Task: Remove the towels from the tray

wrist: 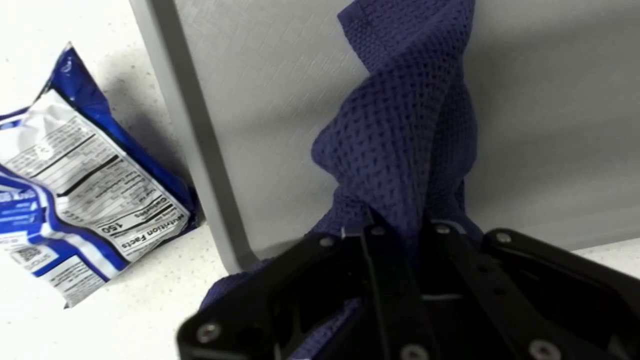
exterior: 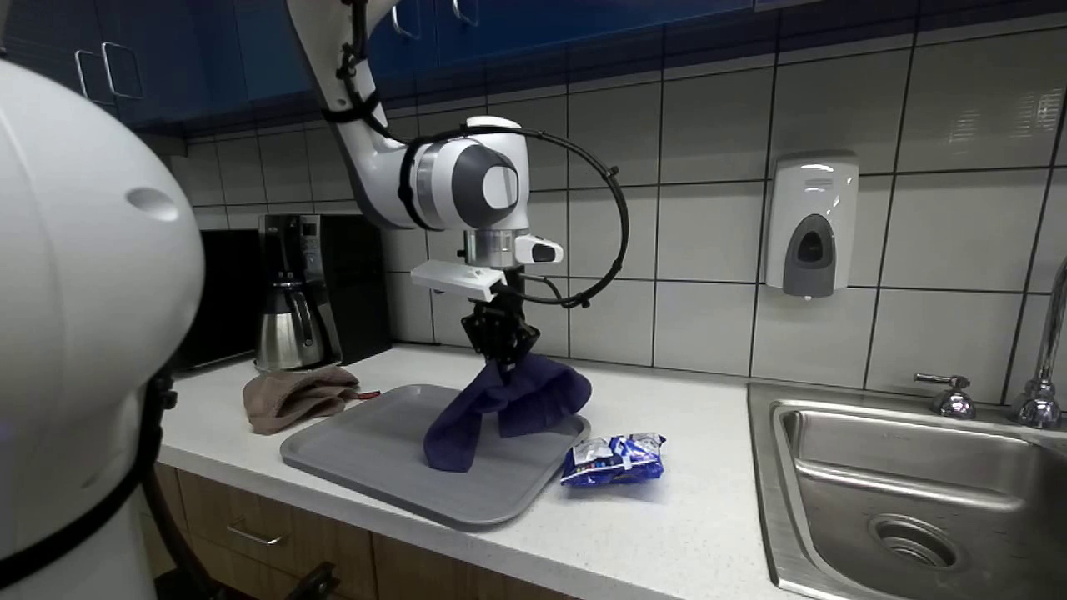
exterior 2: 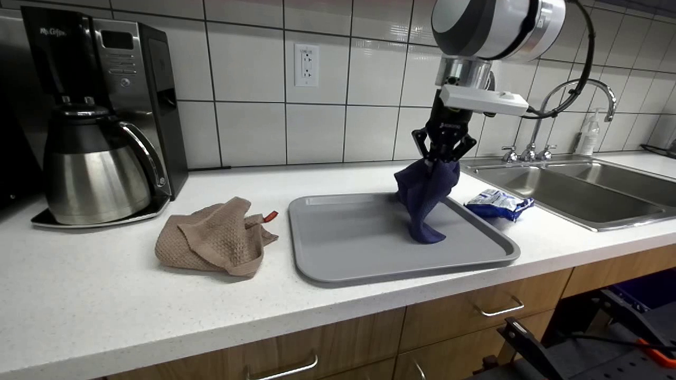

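The purple towel [exterior 2: 422, 192] hangs pinched in my claw [exterior 2: 430, 164], its lower end reaching toward the grey tray [exterior 2: 348, 232] beneath. Near my claw, just beside the tray, a blue-and-white packet [exterior 2: 496, 204] lies on the worktop [exterior 2: 105, 295]. Well away from my claw, past the tray's far edge, sits the brown towel [exterior 2: 211, 240].

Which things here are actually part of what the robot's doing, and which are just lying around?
Part of the job:
gray tray
purple towel, held over the tray
gripper, closed on that towel
brown towel, lying beside the tray

Just around:
food packet, also beside the tray
coffee maker
sink
soap dispenser
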Tool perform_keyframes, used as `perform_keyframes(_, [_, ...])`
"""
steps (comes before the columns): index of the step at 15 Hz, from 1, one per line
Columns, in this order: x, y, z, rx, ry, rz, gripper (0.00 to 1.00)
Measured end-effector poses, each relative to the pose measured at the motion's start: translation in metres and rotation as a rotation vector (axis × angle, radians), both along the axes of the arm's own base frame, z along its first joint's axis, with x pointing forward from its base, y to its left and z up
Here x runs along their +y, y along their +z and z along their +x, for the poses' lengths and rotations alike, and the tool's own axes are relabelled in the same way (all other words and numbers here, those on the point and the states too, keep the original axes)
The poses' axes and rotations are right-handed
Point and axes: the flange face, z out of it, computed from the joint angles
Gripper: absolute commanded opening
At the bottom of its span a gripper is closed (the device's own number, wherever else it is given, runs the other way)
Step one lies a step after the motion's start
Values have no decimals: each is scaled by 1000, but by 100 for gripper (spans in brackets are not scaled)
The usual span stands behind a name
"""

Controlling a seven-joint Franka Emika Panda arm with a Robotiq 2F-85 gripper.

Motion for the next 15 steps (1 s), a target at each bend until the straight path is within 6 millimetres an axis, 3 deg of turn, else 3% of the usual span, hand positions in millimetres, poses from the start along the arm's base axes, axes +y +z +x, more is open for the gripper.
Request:
perform_keyframes(4, [-19,19,1,-33,-24,-1,3])
perform_keyframes(10, [-54,25,3,-49,-56,-8,3])
perform_keyframes(15, [-70,30,14,-66,-83,-13,3])
